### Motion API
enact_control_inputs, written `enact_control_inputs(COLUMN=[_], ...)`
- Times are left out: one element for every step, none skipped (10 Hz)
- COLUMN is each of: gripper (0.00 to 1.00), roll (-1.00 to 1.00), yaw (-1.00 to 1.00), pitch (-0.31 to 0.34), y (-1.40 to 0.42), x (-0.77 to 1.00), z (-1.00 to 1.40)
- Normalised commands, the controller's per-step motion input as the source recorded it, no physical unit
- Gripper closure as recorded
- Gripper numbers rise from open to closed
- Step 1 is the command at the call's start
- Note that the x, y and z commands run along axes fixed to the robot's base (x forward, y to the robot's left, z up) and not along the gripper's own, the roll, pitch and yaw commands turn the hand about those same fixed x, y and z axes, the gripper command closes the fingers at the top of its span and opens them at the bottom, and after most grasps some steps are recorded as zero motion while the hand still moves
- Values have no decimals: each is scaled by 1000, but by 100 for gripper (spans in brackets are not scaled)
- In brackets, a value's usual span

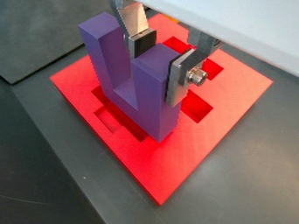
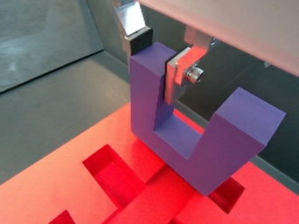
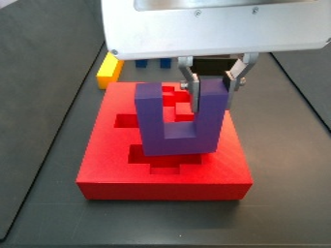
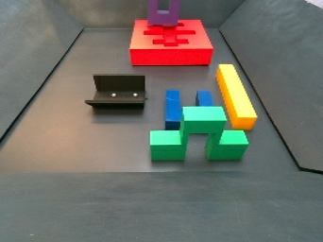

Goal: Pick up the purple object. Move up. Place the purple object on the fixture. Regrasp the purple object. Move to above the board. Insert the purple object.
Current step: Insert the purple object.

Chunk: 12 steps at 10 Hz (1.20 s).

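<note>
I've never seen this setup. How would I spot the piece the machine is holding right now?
Find the board, the big red slab with cross-shaped cut-outs. Held above it is the purple object, a chunky U with two prongs pointing up. The gripper clamps one prong between silver plates; it is the only purple piece, unlike the blue, green and yellow blocks lying on the floor.

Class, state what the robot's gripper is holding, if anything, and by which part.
The gripper holds the purple U-shaped plastic block by one upright prong, fingers clamped near its top, over the red slab.
</note>
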Motion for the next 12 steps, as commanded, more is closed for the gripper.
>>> enact_control_inputs(gripper=[100, 100, 100, 100, 100, 100, 100, 100, 100, 100, 100, 100], roll=[316, 291, 249, 181, 120, 71, 87, 74, 61, 79, 74, 63], yaw=[0, 0, 0, 0, 89, 6, 0, 0, 0, -17, -31, 0], pitch=[26, 16, 0, 0, 0, 0, 6, 10, 30, 50, 54, 36], y=[-94, -146, -171, -266, -320, -129, 0, 126, 220, 229, 174, 0], x=[-140, -154, -114, -29, 0, 169, 214, 134, 103, 0, 0, -54], z=[0, -3, -106, -126, -77, -123, -189, -200, -143, -103, -120, -143])
